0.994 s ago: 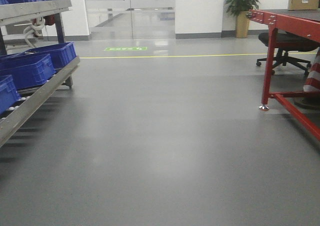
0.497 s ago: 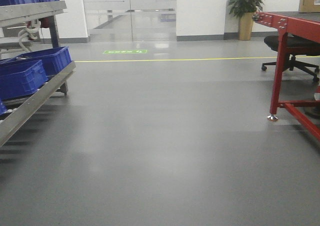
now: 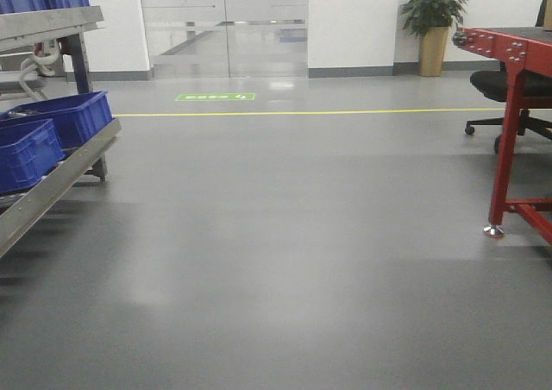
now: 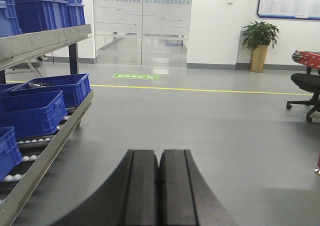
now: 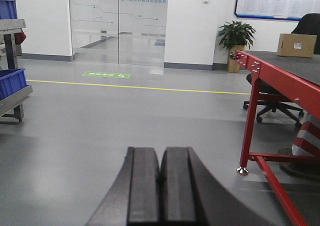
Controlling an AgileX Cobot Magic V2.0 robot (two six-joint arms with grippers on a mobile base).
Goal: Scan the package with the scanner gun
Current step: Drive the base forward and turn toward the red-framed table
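Note:
The package (image 5: 296,45), a brown cardboard box with a small white label, lies far off on the red table (image 5: 280,73) at the right of the right wrist view. The scanner gun is out of view. My left gripper (image 4: 159,153) is shut, its black fingers pressed together with nothing between them, hanging over bare grey floor. My right gripper (image 5: 161,151) is likewise shut and empty, to the left of the red table's leg (image 5: 247,131).
A metal roller rack (image 3: 52,187) with blue bins (image 3: 60,118) runs along the left. The red table (image 3: 517,127) stands at the right, with a black office chair (image 3: 509,88) behind it. A potted plant (image 3: 434,23) and glass doors (image 3: 224,23) line the far wall.
The front view has advanced: the rack slid left, the red table slid right, and the brown box on it slid almost out of the frame.

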